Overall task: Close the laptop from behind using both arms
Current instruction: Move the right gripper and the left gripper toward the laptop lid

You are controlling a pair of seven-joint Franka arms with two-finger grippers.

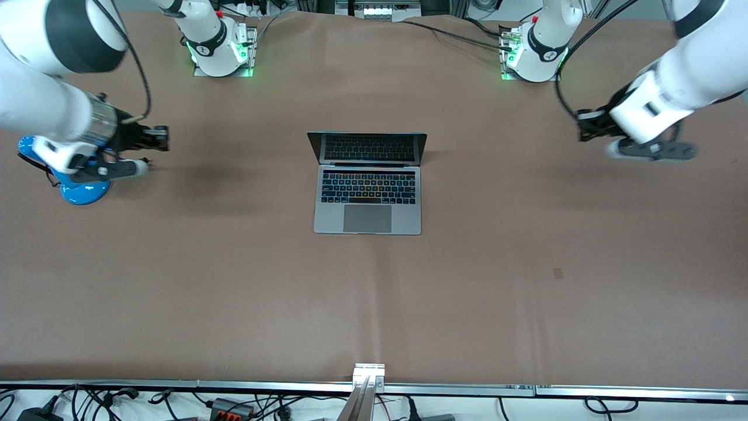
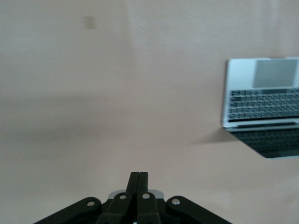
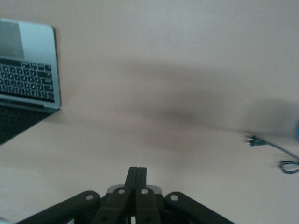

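The silver-grey laptop (image 1: 367, 193) stands open in the middle of the table, its dark screen (image 1: 368, 147) upright and facing the front camera. It also shows in the left wrist view (image 2: 261, 102) and the right wrist view (image 3: 28, 70). My right gripper (image 1: 160, 138) is shut and empty, above the table toward the right arm's end, well apart from the laptop. My left gripper (image 1: 581, 126) is shut and empty, above the table toward the left arm's end, also well apart from the laptop. Both sets of fingers (image 2: 139, 179) (image 3: 137, 175) are pressed together.
A blue round object (image 1: 82, 190) lies under the right arm's wrist, with a thin cable and plug (image 3: 256, 141) beside it. The arm bases (image 1: 222, 49) (image 1: 534, 55) stand along the table's far edge. A metal rail (image 1: 368, 386) runs along the table's front edge.
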